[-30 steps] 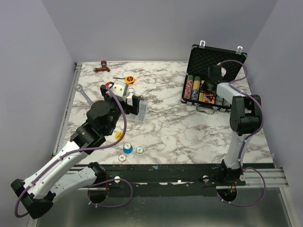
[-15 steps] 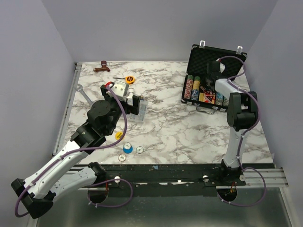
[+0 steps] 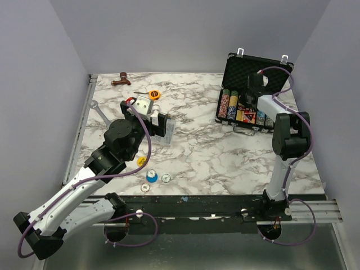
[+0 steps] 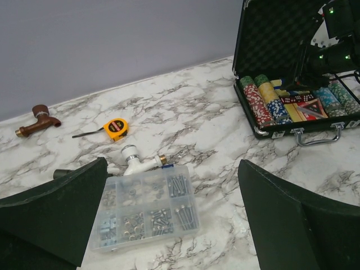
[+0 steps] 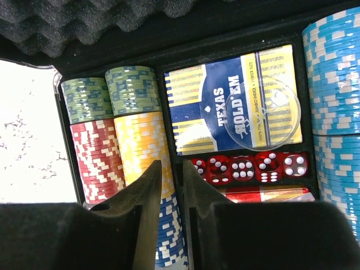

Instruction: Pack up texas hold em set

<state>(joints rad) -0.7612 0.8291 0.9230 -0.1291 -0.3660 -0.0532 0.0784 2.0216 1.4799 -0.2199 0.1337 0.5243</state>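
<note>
- Standing open at the far right of the marble table [image 3: 214,157], the black case [image 3: 241,68] has its foam-lined lid upright and its tray facing up.
- Rows of poker chips [image 5: 95,149] fill the tray: green, red, yellow and dark blue stacks on one side, pale blue stacks on the other.
- Between those rows lies a blue-and-yellow card box [image 5: 197,95] printed "Texas Hold'em", with a clear disc [image 5: 275,121] resting on top of it.
- Five red dice [image 5: 247,167] sit in a line just beside the card box.
- The right gripper [image 5: 171,169] hangs over the tray above the yellow chips. Its fingers are drawn almost together, leaving a narrow slit and gripping nothing.
- Near the table's front edge, well apart from the case, lie a yellow disc [image 3: 140,162], a blue disc [image 3: 151,176] and a white disc [image 3: 166,178].
- The left gripper [image 4: 173,163] is spread wide and empty above a clear plastic box [image 4: 149,211] of small metal parts.
- Beyond that box lie a white pipe fitting [image 4: 138,160], a yellow tape measure [image 4: 116,128] and a brown tap [image 4: 39,118].
</note>
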